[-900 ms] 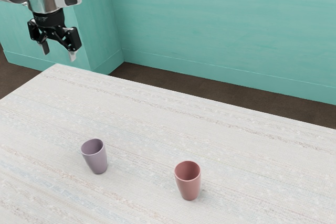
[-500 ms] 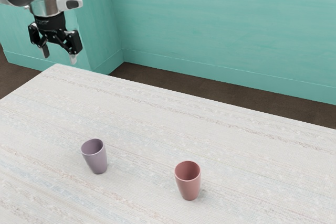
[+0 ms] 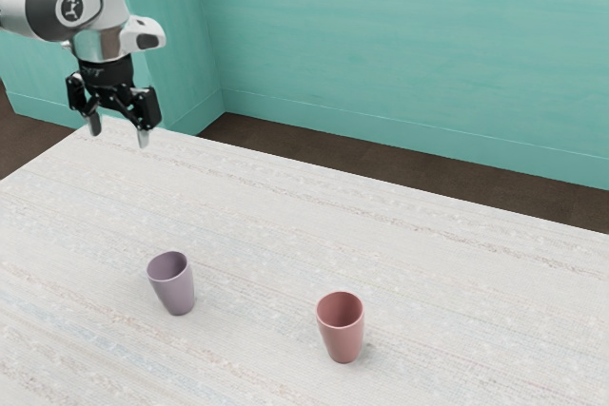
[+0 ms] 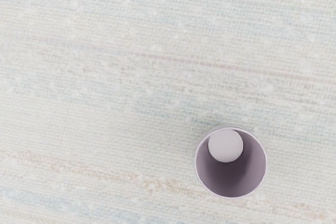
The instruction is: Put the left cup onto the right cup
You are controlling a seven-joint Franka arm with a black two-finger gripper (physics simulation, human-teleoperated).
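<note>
Lilac cup (image 3: 171,282) stands upright on the table (image 3: 428,235) — mouth up, long axis vertical — well apart from the pink cup (image 3: 340,326), on the exterior view's left. Gripper (image 3: 119,132) hangs above the table's far edge, fingers spread wide.

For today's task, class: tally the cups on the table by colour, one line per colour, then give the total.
Purple cup: 1
Pink cup: 1
Total: 2
</note>
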